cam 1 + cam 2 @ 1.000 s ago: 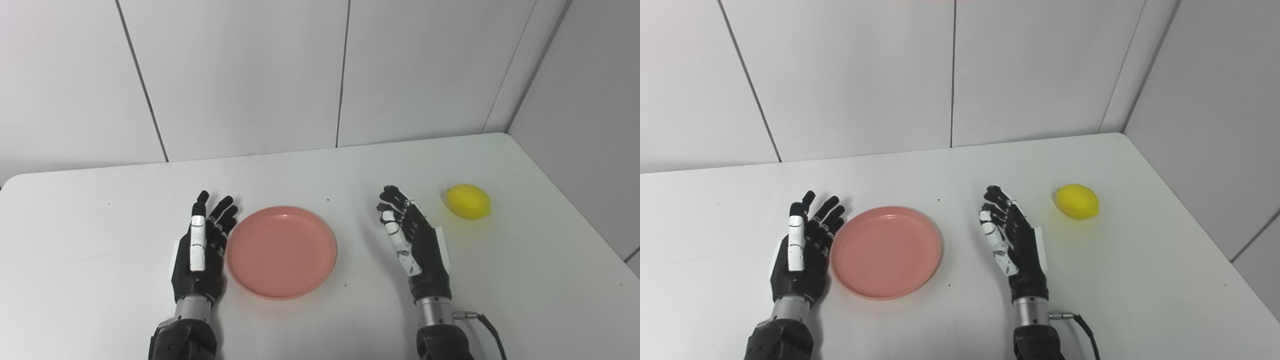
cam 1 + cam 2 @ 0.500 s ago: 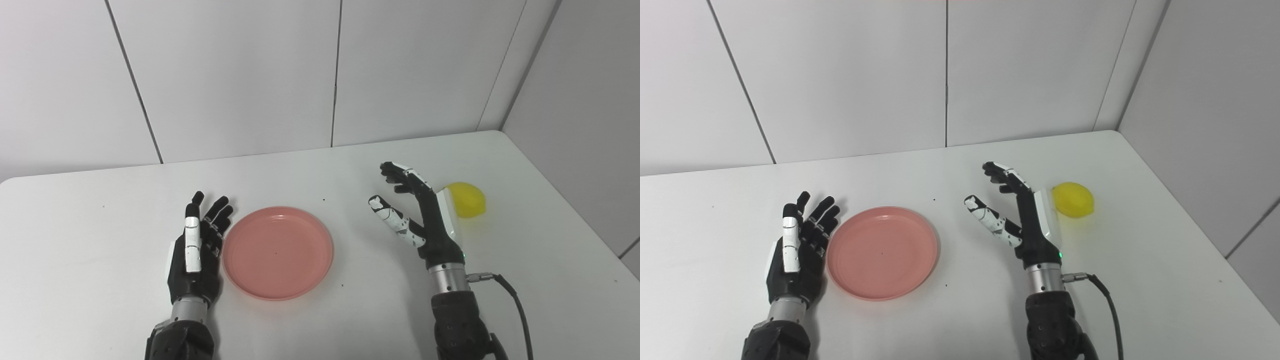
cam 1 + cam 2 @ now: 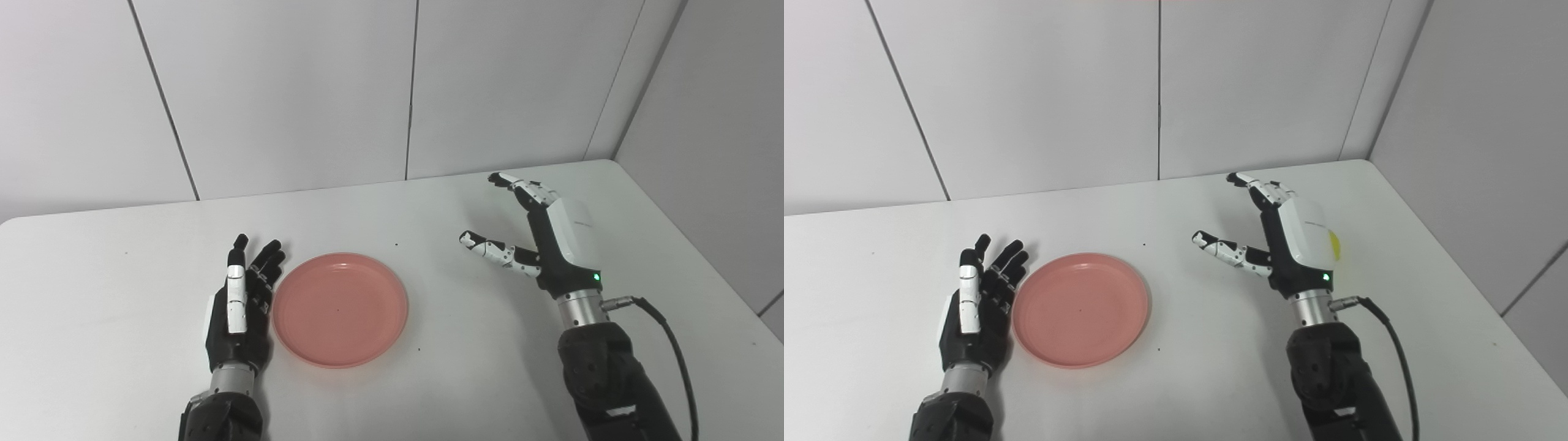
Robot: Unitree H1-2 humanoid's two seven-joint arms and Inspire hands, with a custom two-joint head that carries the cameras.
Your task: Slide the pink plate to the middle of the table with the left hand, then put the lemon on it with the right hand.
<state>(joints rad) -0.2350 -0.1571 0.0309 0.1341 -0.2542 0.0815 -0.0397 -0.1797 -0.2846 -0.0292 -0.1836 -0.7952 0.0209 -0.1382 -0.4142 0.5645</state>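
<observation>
Fingers [image 3: 517, 184] of our right hand [image 3: 560, 236] are spread wide and raised above the surface [image 3: 122, 343], the thumb reaching out toward the middle while the rest curve forward toward the back wall [image 3: 294, 92]; they hold nothing. We see the white back of this hand turned toward our cameras, a small green light glowing near the wrist, and a black cable [image 3: 667, 331] running off from the wrist to the right. The lemon [image 3: 1335, 245] sits behind this hand: in the left eye view it is hidden altogether, and in the right eye view only a thin yellow sliver shows past the hand's right edge. We cannot tell whether the hand touches it.

Our left hand [image 3: 239, 306] lies low at the surface on its edge, palm turned toward the pink plate [image 3: 340, 309], fingers straight, a little apart and pointing away from us. It grips nothing. Its fingers lie just beside the plate's left rim; whether they actually touch it we cannot tell.

We see the pink plate flat on the white surface, empty, a little left of the middle, between our two hands and nearer to the left one.
</observation>
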